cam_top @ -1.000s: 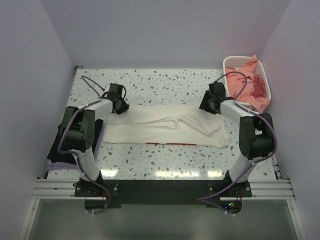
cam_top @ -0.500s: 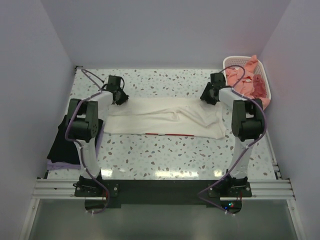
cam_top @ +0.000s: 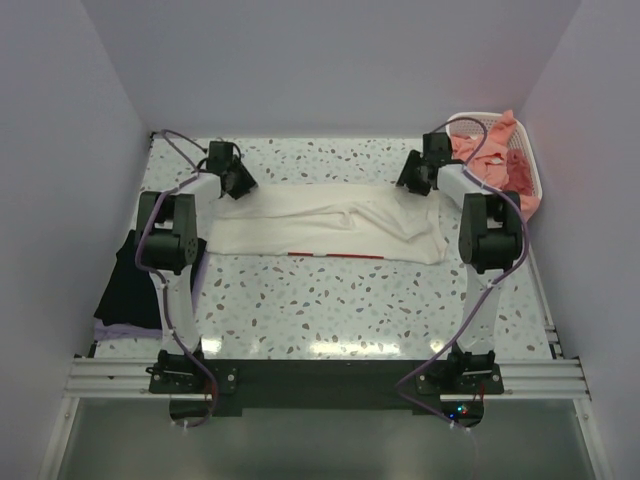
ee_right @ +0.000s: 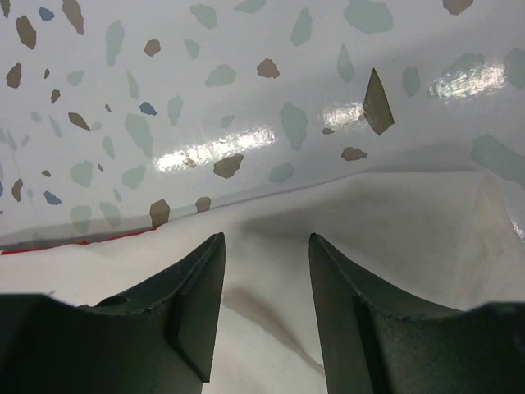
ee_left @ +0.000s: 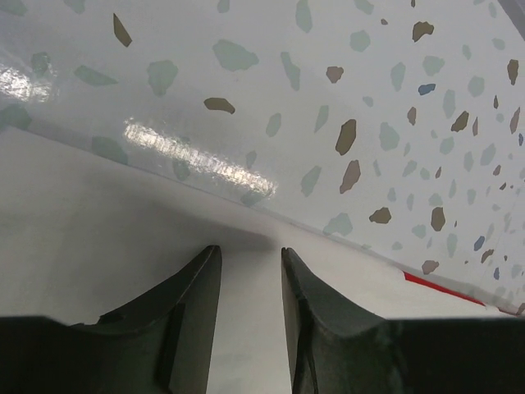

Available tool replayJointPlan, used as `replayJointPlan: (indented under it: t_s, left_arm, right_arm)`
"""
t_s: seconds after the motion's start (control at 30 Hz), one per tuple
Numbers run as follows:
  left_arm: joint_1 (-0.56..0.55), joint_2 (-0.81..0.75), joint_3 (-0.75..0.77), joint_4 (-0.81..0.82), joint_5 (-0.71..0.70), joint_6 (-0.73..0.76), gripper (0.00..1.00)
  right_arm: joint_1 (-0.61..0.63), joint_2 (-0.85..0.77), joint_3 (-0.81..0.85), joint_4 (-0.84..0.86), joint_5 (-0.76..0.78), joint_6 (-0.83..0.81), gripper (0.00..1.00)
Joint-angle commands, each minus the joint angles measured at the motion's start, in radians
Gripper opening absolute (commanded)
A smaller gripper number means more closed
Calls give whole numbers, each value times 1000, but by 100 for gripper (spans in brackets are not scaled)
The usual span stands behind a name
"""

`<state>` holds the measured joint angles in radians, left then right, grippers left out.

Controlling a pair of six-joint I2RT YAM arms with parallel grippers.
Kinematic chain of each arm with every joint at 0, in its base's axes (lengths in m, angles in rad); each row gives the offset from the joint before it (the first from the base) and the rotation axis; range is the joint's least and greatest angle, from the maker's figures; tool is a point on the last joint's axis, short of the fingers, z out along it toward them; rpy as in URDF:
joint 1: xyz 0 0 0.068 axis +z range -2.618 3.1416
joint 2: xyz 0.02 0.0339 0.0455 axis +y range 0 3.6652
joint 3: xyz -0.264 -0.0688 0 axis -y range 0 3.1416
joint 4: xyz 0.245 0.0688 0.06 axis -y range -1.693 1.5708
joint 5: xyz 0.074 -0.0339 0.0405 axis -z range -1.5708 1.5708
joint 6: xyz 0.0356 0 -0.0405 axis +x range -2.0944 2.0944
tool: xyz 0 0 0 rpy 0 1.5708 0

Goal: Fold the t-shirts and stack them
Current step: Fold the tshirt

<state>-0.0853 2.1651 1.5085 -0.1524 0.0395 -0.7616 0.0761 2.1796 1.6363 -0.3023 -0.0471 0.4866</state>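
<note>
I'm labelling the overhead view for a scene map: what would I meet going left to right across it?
black tee → left gripper → cream tee → right gripper → basket

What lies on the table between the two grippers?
The cream shirt, spread from the left gripper to the right gripper; the top view shows it.

A robotics lab test cell, not a home. Plain pale walls (cam_top: 330, 60) box in a speckled tabletop (cam_top: 330, 310) on three sides, with no furniture or decoration. Two robot arms, left (cam_top: 168, 250) and right (cam_top: 490, 240), are bolted to a black plate on a metal rail (cam_top: 100, 376) at the near edge, with loose cables (cam_top: 180, 142) looping off them. The only household things are a white shirt (cam_top: 320, 225), a black tee and a plastic laundry basket (cam_top: 478, 116) with pink clothes in it.
</note>
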Motion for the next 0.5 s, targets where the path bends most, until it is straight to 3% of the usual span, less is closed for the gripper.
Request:
replayJointPlan:
  t_s: [0.0,0.23,0.47]
  left_arm:
    - [7,-48,35,16,59,39,41]
    - [7,-171,2,14,109,4,43]
    - [-5,-335,-138,31,146,-27,43]
  right_arm:
    - [-4,-112,-6,41,-54,-69,49]
    - [-4,-135,-67,51,-92,-117,50]
    - [14,-132,-118,78,-106,-131,51]
